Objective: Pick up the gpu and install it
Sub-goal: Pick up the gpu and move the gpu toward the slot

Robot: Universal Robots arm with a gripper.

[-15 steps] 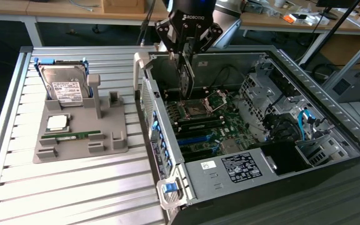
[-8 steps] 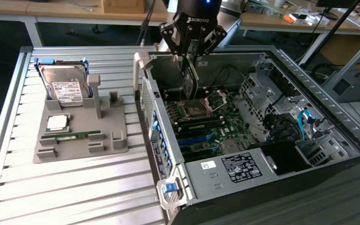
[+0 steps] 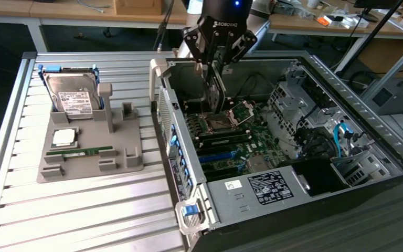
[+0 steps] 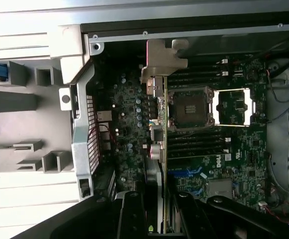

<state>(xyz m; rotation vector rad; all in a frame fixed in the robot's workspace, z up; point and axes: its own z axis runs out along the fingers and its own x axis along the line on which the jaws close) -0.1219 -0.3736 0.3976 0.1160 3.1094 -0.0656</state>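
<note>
My gripper hangs over the open computer case, shut on the top edge of the gpu. The card hangs on edge, its lower end well above the motherboard next to the CPU socket. In the wrist view the gpu appears edge-on as a thin green strip with its silver end bracket toward the case's rear wall. The black fingers clamp it from both sides, with the gripper centred on it. The socket lies open beside the card.
A grey holder tray on the exterior view's left carries a silver hard drive, a CPU and a green memory stick. Case walls, drive cages and cables ring the motherboard. The slatted table spreads around.
</note>
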